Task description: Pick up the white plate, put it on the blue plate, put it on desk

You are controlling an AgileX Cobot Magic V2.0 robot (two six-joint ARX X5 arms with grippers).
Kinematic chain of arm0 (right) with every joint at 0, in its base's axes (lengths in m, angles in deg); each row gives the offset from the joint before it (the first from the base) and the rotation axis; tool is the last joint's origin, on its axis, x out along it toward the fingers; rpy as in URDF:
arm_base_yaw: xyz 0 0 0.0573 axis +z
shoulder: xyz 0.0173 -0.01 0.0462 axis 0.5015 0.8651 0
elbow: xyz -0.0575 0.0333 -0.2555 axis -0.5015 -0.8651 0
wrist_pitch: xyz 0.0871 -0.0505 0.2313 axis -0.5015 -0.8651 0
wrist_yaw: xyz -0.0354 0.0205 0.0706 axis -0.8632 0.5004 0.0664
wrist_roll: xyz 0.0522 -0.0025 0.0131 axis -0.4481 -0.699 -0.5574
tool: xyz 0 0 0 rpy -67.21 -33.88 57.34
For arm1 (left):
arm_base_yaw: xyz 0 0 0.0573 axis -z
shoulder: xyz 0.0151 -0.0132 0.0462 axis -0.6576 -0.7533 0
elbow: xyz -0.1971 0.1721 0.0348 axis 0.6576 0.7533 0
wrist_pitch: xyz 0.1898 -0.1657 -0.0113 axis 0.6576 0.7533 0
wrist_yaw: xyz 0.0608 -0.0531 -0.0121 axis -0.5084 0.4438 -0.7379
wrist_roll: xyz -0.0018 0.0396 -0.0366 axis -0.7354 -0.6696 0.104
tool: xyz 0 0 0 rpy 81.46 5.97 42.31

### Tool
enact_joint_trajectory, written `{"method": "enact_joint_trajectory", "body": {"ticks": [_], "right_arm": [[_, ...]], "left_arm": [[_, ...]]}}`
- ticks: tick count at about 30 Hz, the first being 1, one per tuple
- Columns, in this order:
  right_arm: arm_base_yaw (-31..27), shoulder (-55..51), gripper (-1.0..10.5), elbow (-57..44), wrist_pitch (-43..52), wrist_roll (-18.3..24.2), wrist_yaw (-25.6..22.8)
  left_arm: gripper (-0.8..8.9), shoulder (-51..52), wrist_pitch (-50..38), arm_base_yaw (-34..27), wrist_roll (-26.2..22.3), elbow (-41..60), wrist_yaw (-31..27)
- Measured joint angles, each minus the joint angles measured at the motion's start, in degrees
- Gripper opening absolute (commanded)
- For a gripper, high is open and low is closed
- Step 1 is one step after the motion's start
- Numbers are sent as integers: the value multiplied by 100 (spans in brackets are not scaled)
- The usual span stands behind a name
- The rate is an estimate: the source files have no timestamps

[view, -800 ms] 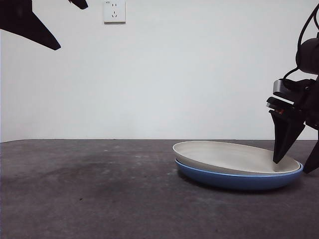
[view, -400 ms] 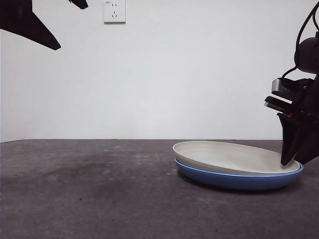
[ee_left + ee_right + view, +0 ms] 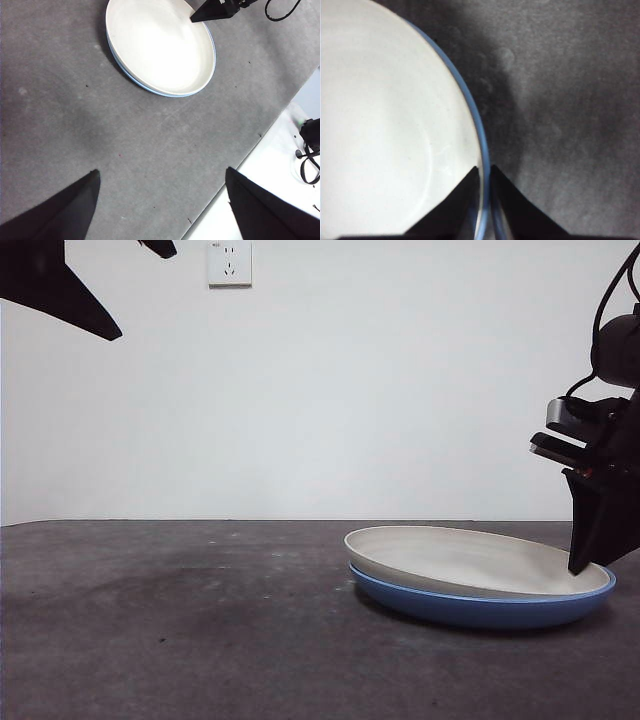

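White plate (image 3: 470, 562) sits nested on blue plate (image 3: 480, 606), right half of desk (image 3: 180, 640). Right gripper (image 3: 585, 565) at the stack's right rim. Wall socket (image 3: 229, 262) left of centre, high.

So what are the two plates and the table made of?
The white plate looks like matte ceramic, since its surface is dull. The blue plate under it looks like glazed ceramic because its rim shines. The desk is rough, mottled and grey, maybe stone or laminate.

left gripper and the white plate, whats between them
Only bare desk: in the left wrist view the left gripper hangs open, apart from the white plate, which sits in the blue plate.
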Motion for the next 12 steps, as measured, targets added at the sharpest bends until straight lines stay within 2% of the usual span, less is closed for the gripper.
{"method": "enact_joint_trajectory", "body": {"ticks": [7, 12], "right_arm": [[0, -122, 10, 0, -2, -101, 31], [0, -706, 10, 0, 72, -192, 166]], "left_arm": [[401, 0, 0, 0, 0, 0, 0], [401, 0, 0, 0, 0, 0, 0]]}}
